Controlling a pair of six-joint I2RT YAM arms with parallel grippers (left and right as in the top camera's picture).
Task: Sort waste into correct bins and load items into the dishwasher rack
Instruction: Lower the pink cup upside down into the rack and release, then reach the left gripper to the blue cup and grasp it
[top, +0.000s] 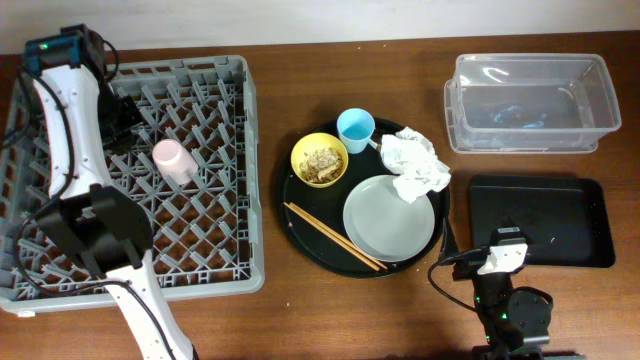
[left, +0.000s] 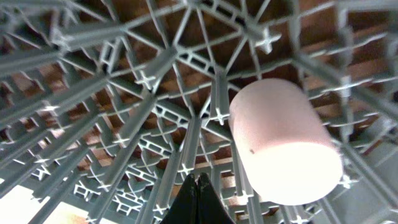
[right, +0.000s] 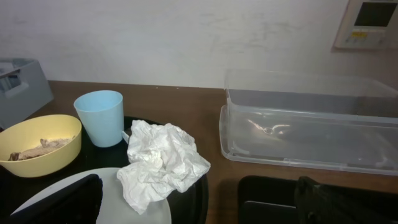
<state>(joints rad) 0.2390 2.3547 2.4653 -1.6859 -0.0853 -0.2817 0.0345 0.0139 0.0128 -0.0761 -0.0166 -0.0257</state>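
While the pink cup lies on its side in the dishwasher rack at the desk's left edge, your left gripper hangs near it, jaws together; the left wrist view shows that. The yellow bowl of food scraps, blue cup, napkin, plate and chopsticks share the round tray mid-desk, a bare strip off the rack. Your right gripper, jaws apart, sits at the black tray's near edge, with the clear tub beyond.

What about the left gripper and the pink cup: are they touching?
Apart. The left wrist view shows dishwasher rack lattice between the shut left gripper and the pink cup to its right.
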